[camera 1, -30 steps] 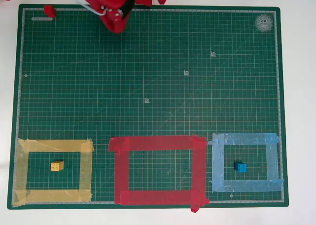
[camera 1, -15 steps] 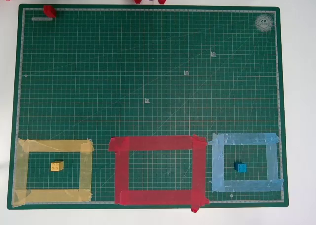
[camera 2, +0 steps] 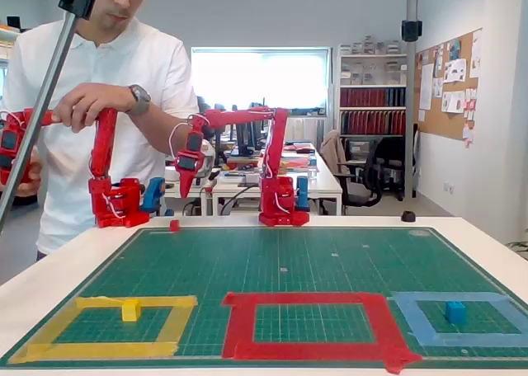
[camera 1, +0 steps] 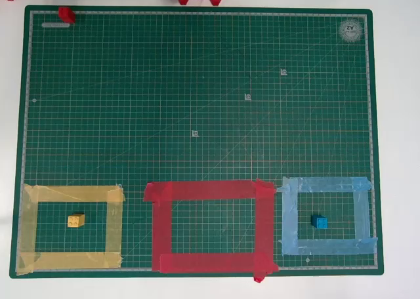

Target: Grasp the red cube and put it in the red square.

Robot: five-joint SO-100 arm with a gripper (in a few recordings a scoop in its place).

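Sitting at the far left corner of the green mat (camera 1: 197,69), right at its edge: the red cube (camera 1: 65,14), seen in the fixed view (camera 2: 174,224) just in front of the leader arm's base, well apart from everything else. Nothing touching it. Lying along the near edge of the mat, in the middle: the red square (camera 1: 210,190), ragged at the corners, bare green mat inside (camera 2: 309,300). Flanked on the left of both views by the yellow tape frame (camera 1: 72,194) with the yellow cube (camera 1: 76,220) inside it, and on the right by the light-blue tape frame (camera 1: 326,184) holding the blue cube (camera 1: 319,222). Open mat between the red cube and the red square, marked by nothing but a few small printed symbols.

Folded up high behind the far edge of the mat: the red arm (camera 2: 272,157), base on the white desk (camera 2: 462,227), with the tool (camera 2: 184,186) hanging point-down, off the mat and above the desk behind the red cube. Empty, holding nothing; fingers close together as far as can be made out, though too small to tell for sure. Standing behind the desk: a person (camera 2: 107,71) in a white shirt.
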